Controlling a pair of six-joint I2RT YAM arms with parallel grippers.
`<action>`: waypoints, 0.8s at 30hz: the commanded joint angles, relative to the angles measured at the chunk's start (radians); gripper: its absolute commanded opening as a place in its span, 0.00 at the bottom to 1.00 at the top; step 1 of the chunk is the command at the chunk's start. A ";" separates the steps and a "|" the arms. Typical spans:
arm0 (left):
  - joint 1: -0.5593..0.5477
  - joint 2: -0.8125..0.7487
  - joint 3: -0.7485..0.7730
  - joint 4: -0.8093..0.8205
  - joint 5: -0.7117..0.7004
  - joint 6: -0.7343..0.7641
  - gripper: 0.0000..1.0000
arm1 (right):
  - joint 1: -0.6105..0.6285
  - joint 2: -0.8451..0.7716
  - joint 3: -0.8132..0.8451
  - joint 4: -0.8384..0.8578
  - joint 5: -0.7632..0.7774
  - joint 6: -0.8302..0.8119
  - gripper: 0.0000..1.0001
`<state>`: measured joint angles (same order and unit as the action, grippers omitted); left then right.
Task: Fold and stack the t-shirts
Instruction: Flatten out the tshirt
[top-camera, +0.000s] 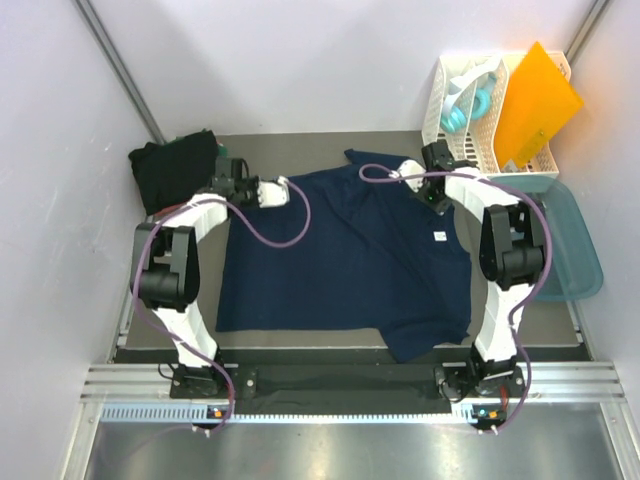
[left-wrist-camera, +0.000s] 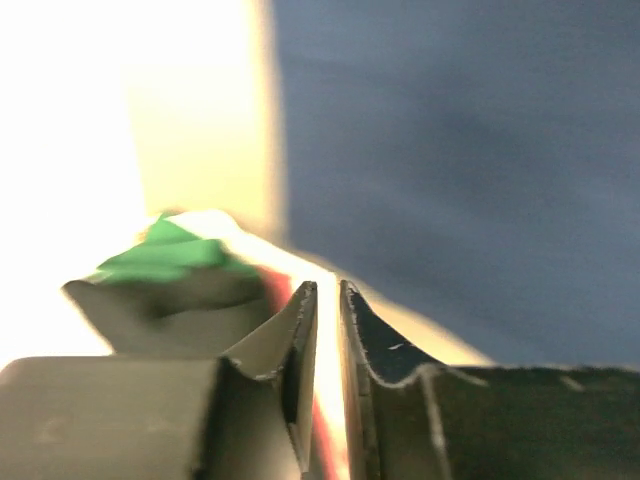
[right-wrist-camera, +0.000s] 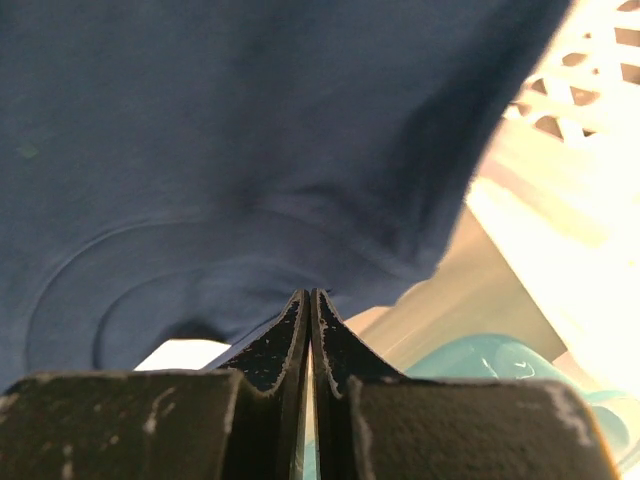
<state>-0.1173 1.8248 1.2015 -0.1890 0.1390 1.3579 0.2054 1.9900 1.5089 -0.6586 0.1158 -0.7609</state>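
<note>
Navy t-shirt (top-camera: 340, 260) spread out mid-worktop (top-camera: 300, 148), collar toward 3 o'clock. Right gripper (right-wrist-camera: 309, 293) closed tight at the collar edge. Left gripper (left-wrist-camera: 326, 288) at shirt's 11 o'clock corner, jaws a slit apart, view blurred, so can't tell if it's gripping. Dark shirts (top-camera: 172, 170) bunched at 10 o'clock.

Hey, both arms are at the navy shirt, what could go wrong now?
1. The right gripper is shut at the edge of the navy shirt with no cloth visibly between its jaws; it may lift nothing.
2. It works close to the white rack; raised cloth might snag there.
</note>
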 joint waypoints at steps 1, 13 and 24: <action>0.027 0.028 0.148 0.080 0.016 -0.082 0.16 | -0.009 0.007 0.100 0.022 0.001 0.044 0.00; -0.012 0.257 0.300 0.072 0.031 -0.112 0.00 | -0.009 0.144 0.244 0.057 0.002 0.060 0.00; -0.021 0.415 0.383 0.073 -0.076 -0.098 0.00 | -0.008 0.187 0.218 0.062 -0.011 0.055 0.00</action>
<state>-0.1448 2.1914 1.5242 -0.1131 0.1032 1.2697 0.1978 2.1712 1.7161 -0.6109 0.1139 -0.7204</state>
